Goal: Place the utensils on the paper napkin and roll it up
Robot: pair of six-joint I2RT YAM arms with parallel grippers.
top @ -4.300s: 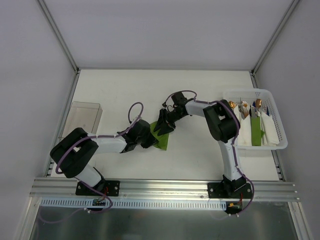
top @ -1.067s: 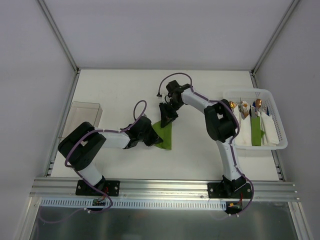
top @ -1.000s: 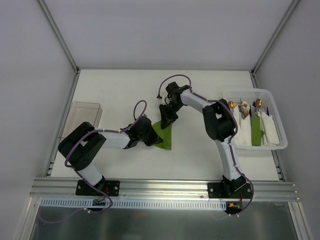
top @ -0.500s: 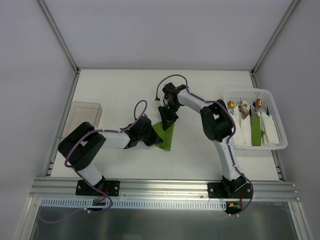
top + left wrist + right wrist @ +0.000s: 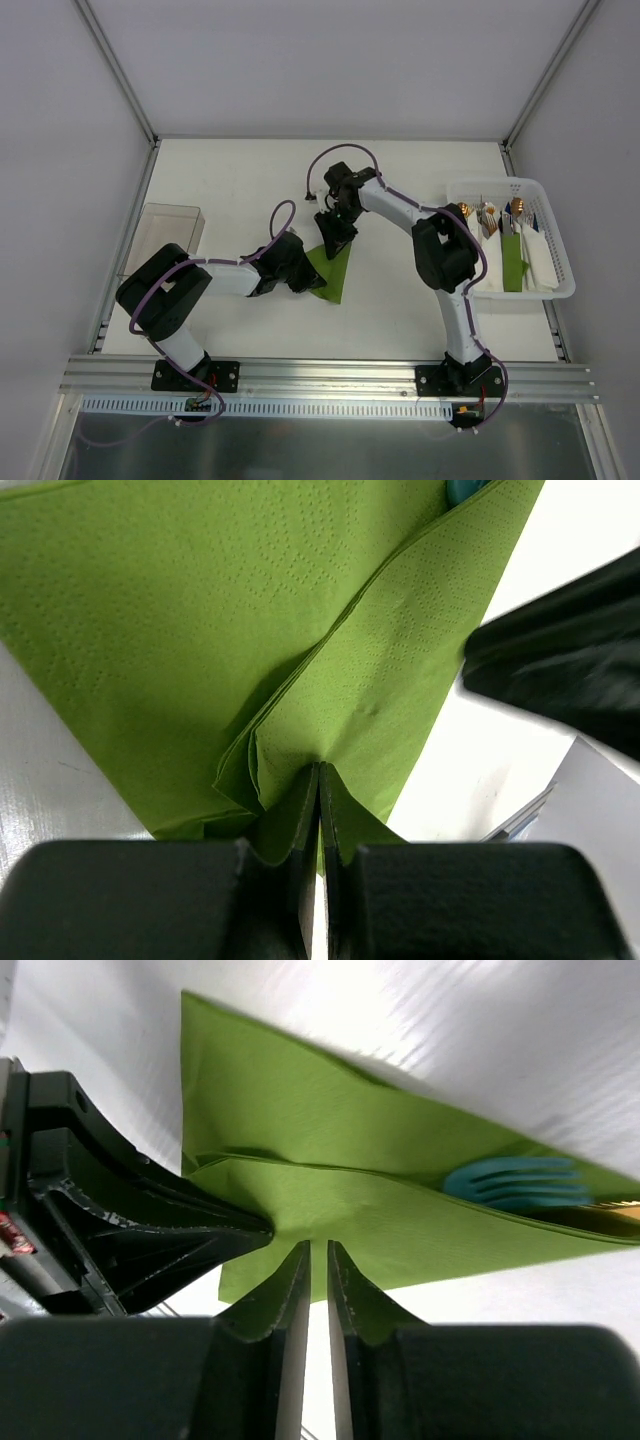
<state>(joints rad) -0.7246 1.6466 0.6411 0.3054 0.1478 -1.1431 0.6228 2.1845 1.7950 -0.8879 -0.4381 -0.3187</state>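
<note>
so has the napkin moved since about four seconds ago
Yes. The napkin has shifted a little to the right, its far tip now a little nearer the basket. Its near edge lies about where it was.

**Two white-and-black arms trailing purple cable**

The left arm (image 5: 222,277) and right arm (image 5: 458,310) share one build: white tubular links between bulky matte-black joint housings. A thin purple cable (image 5: 275,215) runs along each arm and arches free of the links in loose loops. Each arm stands on a flat black base plate (image 5: 195,377) at 6 o'clock, with a small plug of coloured wiring (image 5: 195,405) just below it. The left end effector (image 5: 320,780) and right end effector (image 5: 318,1255) are black. Their flat, tapering fingers (image 5: 290,1340) narrow to thin tips.
</note>
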